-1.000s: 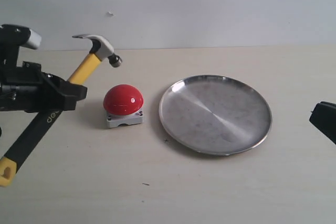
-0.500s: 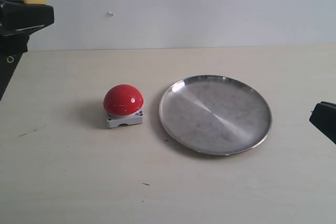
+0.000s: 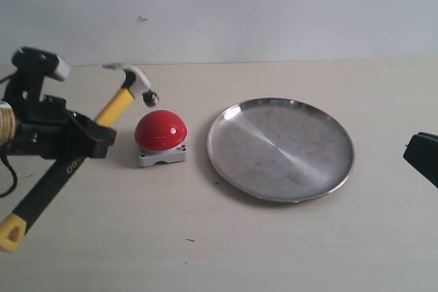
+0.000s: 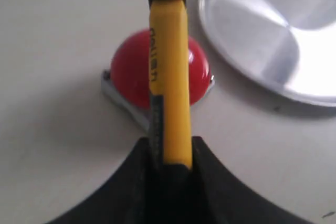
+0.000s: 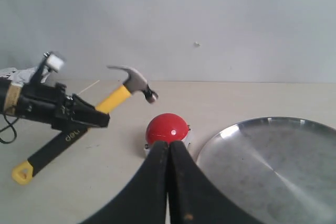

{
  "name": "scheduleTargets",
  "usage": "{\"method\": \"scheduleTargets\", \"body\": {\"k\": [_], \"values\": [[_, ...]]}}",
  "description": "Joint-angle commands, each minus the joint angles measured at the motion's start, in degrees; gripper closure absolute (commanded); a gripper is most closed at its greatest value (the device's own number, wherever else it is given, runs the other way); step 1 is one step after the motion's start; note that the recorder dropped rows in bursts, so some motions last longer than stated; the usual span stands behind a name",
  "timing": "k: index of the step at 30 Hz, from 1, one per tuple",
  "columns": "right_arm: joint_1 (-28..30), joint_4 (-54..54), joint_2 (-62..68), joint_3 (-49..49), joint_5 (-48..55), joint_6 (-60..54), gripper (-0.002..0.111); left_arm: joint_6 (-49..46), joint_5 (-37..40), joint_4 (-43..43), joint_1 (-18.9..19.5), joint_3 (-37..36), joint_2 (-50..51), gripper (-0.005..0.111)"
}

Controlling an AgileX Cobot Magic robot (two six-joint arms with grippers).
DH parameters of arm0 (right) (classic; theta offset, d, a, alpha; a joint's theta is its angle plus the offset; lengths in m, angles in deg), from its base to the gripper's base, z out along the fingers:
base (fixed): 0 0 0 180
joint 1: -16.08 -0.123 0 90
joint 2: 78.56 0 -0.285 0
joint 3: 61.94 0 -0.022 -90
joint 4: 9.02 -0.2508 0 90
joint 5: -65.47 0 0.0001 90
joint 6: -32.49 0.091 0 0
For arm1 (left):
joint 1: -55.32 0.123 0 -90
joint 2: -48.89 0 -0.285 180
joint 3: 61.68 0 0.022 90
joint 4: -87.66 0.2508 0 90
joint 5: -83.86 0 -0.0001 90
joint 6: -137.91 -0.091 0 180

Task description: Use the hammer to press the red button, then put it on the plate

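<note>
Reaching out from the left pincer [image 3: 92, 135], which is closed on its handle, the hammer [image 3: 118, 102] is held with its head just above the red button [image 3: 160, 130]. The press is judged not yet made, and the plate [image 3: 280, 148] beyond the button is not yet used. The right pincer [image 5: 168, 148] is shut and empty.

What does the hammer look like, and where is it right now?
The small claw hammer has a dark grey metal head with a curved claw, a yellow neck, a black grip and a yellow looped tip. It is tilted, with the head up and the tip low. The left pincer is shut around the middle of the handle and holds it. The head hangs just above the glossy red dome button and does not seem to touch it.
</note>
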Motion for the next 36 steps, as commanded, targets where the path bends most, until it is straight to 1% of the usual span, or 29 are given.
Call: {"method": "scheduleTargets", "body": {"k": [1,3,5,10,15,20,23,27,29,32,34,36], "values": [[0.01,-0.03,-0.15,0.17,-0.31,-0.06,0.108,-1.41,-1.47,-2.03,-0.04,1.12,9.13,0.107],[0.01,-0.03,-0.15,0.17,-0.31,-0.06,0.108,-1.31,-1.47,-1.29,-0.04,1.42,10.49,0.107],[0.01,-0.03,-0.15,0.17,-0.31,-0.06,0.108,-1.31,-1.75,-1.29,0.06,1.57,9.08,0.107],[0.01,-0.03,-0.15,0.17,-0.31,-0.06,0.108,-0.92,-4.16,-1.30,0.06,1.57,-0.31,0.107],[0.01,-0.03,-0.15,0.17,-0.31,-0.06,0.108,2.34,-7.40,-1.15,0.06,1.57,-10.60,0.107],[0.01,-0.03,-0.15,0.17,-0.31,-0.06,0.108,8.75,-13.61,-0.41,-0.06,1.57,-16.03,0.107],[0.01,-0.03,-0.15,0.17,-0.31,-0.06,0.108,10.80,-19.70,-1.06,-0.06,1.57,-16.60,0.107],[0.01,-0.03,-0.15,0.17,-0.31,-0.06,0.108,11.05,-28.43,-5.23,-0.06,1.57,-15.93,0.107],[0.01,-0.03,-0.15,0.17,-0.31,-0.06,0.108,11.05,-30.56,-8.08,-0.28,1.57,-15.33,0.107],[0.01,-0.03,-0.15,0.17,-0.31,-0.06,0.108,10.28,-29.55,-13.40,-2.71,1.57,-13.46,0.107],[0.01,-0.03,-0.15,0.17,-0.31,-0.06,0.108,7.93,-28.20,-17.35,-5.32,1.57,-11.93,0.107],[0.01,-0.03,-0.15,0.17,-0.31,-0.06,0.108,4.51,-25.83,-23.46,-8.74,1.57,-10.05,0.107]]}}
